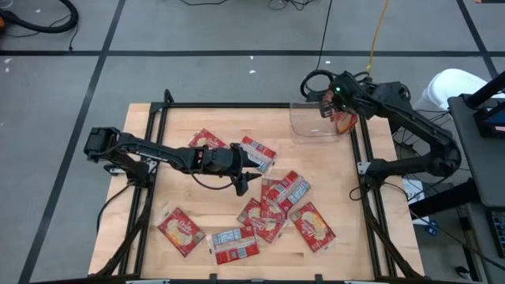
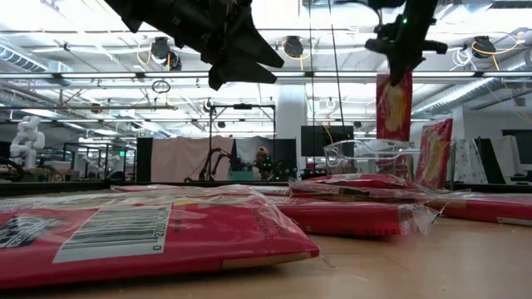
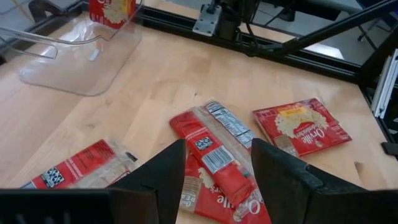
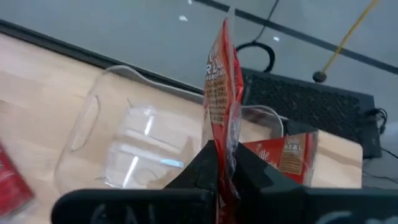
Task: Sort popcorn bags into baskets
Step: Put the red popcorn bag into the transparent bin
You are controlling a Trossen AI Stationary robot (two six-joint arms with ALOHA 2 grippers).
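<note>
Two matte-black jointed arms; green indicator light on right arm's wrist (image 1: 338,89); black cable looped beside it.

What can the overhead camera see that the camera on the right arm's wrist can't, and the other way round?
Only the high view shows the left gripper, fingers apart, over the red popcorn bags scattered on the wooden table.

Only the right wrist view shows, close up, the right gripper pinching a popcorn bag edge-on, and another bag standing at the bin's right end.

Both show the clear bin at the table's far right corner, with the right gripper holding its bag above it.
</note>
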